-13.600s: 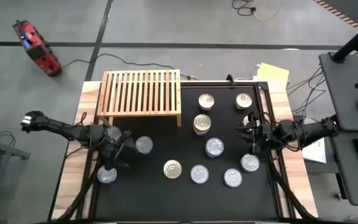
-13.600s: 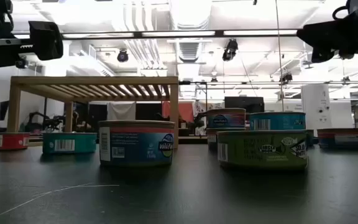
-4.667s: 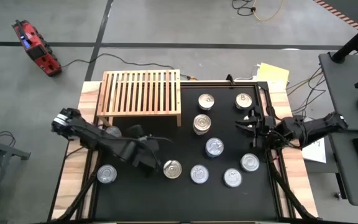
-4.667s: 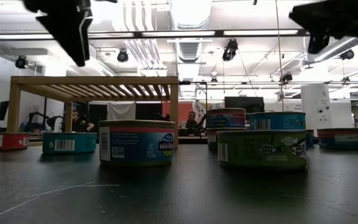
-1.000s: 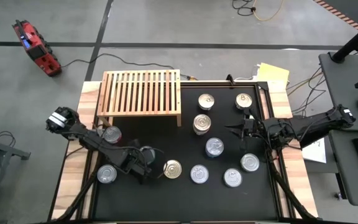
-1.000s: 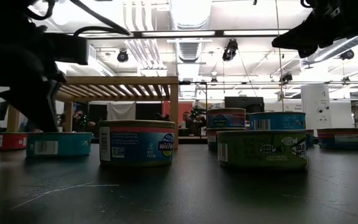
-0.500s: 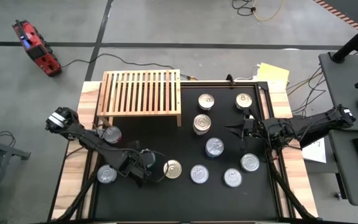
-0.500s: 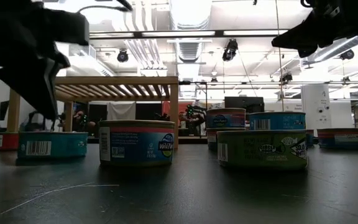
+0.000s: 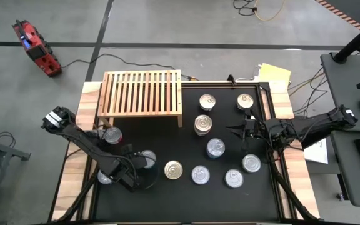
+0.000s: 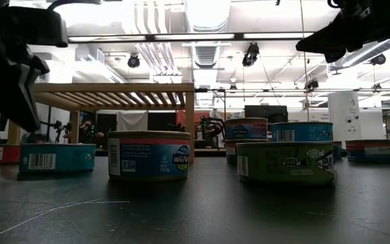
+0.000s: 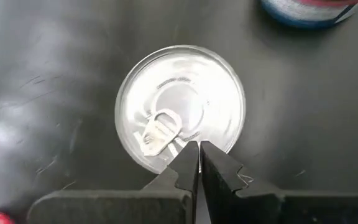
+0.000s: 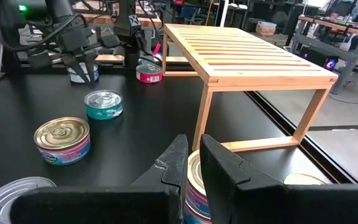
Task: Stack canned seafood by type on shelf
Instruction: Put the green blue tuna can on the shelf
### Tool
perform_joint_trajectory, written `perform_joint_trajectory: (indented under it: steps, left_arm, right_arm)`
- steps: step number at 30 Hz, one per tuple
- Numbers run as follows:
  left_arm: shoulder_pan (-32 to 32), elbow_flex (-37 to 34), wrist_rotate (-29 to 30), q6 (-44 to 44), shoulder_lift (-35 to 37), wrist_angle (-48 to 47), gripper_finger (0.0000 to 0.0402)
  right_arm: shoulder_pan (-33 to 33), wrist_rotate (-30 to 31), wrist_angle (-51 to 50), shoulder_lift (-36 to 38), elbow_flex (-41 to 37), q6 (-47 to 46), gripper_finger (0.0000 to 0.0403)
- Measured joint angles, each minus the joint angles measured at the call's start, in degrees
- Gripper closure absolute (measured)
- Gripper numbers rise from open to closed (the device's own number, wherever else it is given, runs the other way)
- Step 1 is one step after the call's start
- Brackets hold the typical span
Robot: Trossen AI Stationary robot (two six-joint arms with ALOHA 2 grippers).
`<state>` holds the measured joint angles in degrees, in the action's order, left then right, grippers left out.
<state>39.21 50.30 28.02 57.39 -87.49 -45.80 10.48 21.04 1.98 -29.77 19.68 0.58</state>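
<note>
I've got the left tool [image 9: 144,177] hanging over the black desk [image 9: 186,194], fingers pressed together with nothing between them. In its wrist view the tips sit just at the rim of a round silver-lidded tin with a pull tab [image 11: 180,107], directly below. My read: closed like that, it can't pick up yet; it has to spread before dropping around the tin.

Right tool [image 9: 235,130] is parked in the air above the desk, fingers nearly together, holding nothing. Just below and ahead of it sits a two-high stack of pink-and-blue labelled tins [image 9: 203,124]; probably waiting so the arms don't cross.

The low light-wood slatted shelf [image 9: 142,92] is beyond the left tool, well apart, and carries no tins. A teal tin [image 12: 104,103] and a red-labelled tin [image 9: 112,134] sit between that tool and the shelf. Other tins are loose on the desk, so sorting looks barely begun apart from two stacks.
</note>
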Motion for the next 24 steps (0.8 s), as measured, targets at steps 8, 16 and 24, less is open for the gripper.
perform_joint_trajectory:
  steps: [8,16,24]
  left_arm:
    - [0.0,-2.9,-0.9,1.1,0.0,2.9,0.04]
    - [0.8,-2.9,-3.4,2.6,0.1,3.2,0.04]
    - [2.5,-3.7,-2.6,5.4,0.1,3.5,0.04]
  right_arm:
    - [0.0,0.0,0.0,0.0,0.0,0.0,0.0369]
    - [0.0,0.0,0.0,0.0,0.0,0.0,0.0369]
    - [0.0,0.0,0.0,0.0,0.0,-0.5,0.0369]
